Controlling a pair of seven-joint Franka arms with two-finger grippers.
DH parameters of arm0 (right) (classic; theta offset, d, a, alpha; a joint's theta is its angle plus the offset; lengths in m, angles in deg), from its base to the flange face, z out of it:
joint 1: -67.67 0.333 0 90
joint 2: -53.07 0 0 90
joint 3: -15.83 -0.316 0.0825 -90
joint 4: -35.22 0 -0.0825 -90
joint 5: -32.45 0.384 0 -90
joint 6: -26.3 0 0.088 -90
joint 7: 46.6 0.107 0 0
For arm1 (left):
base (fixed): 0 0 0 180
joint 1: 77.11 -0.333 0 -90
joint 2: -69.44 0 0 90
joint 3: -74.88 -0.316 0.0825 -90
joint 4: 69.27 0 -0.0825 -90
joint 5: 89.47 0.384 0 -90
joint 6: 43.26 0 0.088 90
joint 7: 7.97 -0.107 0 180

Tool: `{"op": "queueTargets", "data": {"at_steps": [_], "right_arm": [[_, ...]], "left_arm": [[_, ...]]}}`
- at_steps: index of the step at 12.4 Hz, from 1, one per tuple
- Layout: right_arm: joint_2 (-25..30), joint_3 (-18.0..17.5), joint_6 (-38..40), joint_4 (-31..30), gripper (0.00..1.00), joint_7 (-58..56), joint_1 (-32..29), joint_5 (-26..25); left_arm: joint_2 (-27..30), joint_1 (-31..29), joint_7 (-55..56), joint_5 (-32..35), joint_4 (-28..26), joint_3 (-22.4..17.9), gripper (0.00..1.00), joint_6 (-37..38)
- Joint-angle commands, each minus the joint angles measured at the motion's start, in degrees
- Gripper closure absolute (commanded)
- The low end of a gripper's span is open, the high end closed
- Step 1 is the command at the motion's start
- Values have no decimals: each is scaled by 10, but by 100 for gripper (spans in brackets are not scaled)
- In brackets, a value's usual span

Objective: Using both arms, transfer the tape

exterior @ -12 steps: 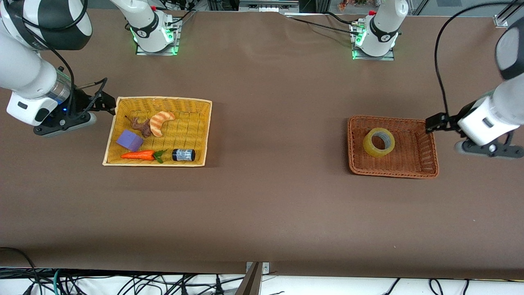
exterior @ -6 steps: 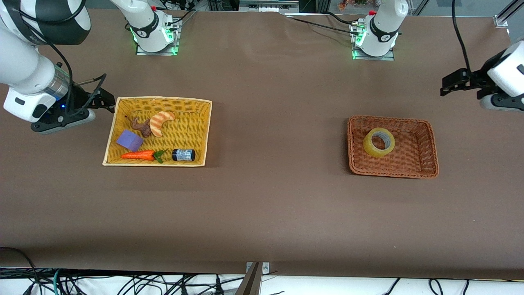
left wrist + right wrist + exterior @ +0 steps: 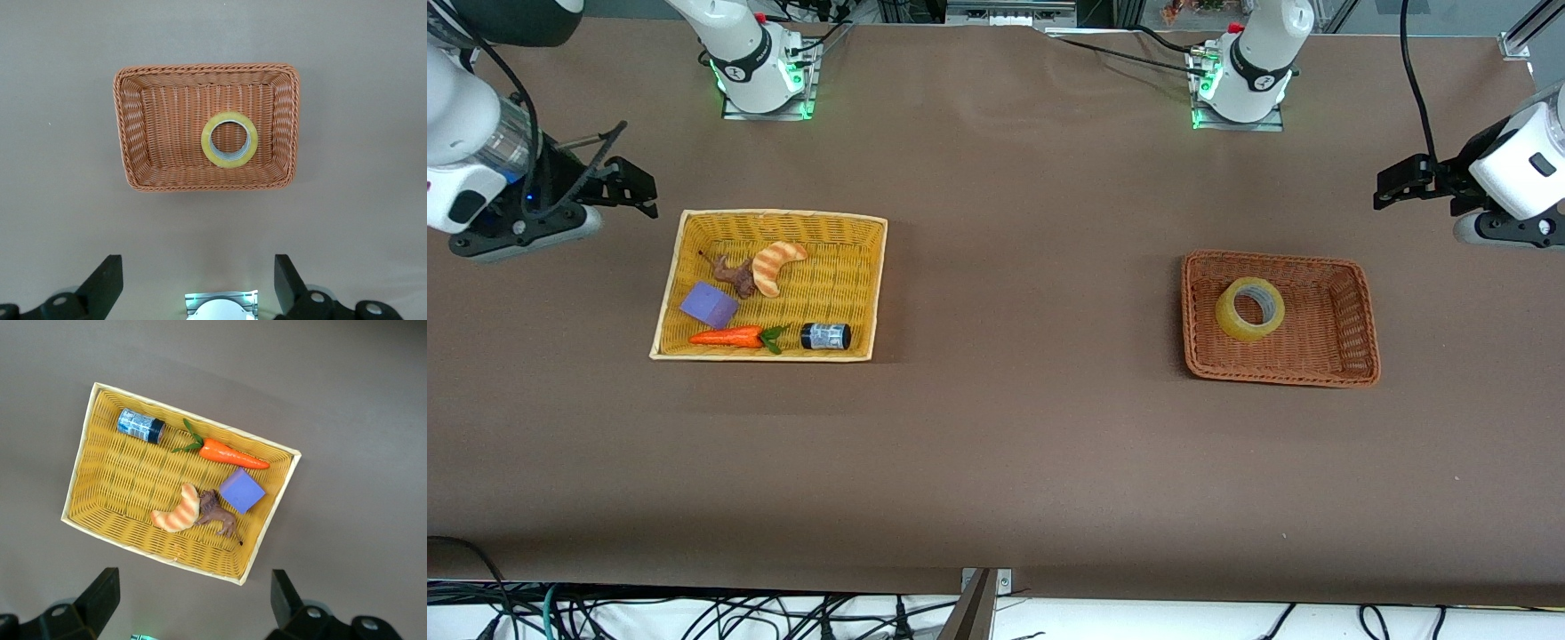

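Note:
The tape (image 3: 1249,308), a yellowish ring with a pale core, lies in the brown wicker basket (image 3: 1360,293) toward the left arm's end of the table. It also shows in the left wrist view (image 3: 229,140), inside the same basket (image 3: 127,133). My left gripper (image 3: 1387,185) is open and empty, up over bare table off the basket's corner; its jaws stand wide apart in its wrist view (image 3: 198,273). My right gripper (image 3: 636,185) is open and empty, up over bare table off the yellow basket's corner, also seen in its wrist view (image 3: 193,587).
The yellow basket (image 3: 876,284) toward the right arm's end holds a croissant (image 3: 775,265), a brown animal figure (image 3: 734,276), a purple block (image 3: 709,304), a carrot (image 3: 729,337) and a small dark jar (image 3: 825,335). Brown tabletop lies between the two baskets.
My left gripper has drawn up and away from the brown basket's rim. My right gripper has drawn away from the yellow basket's corner. The tape has not moved.

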State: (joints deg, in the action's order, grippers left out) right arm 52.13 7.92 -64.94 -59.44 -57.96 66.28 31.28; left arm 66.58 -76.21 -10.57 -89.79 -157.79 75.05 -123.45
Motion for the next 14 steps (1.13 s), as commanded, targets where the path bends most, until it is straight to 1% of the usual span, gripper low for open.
{"op": "queueTargets", "data": {"at_steps": [1, 5, 7, 14], "right_arm": [[1, 1, 13, 9, 0, 0, -5, 7], [-2, 1, 12, 11, 0, 6, -5, 7], [-9, -1, 13, 28, 0, 3, -4, -1], [-13, -1, 14, 28, 0, 0, -5, -1]], "left_arm": [[3, 2, -4, -13, -4, -4, 0, -6], [3, -5, -4, -13, -5, -4, 0, -4], [2, -5, -4, -13, -4, -4, 0, -4], [3, -6, -4, -14, -5, -4, 0, -4]]}}
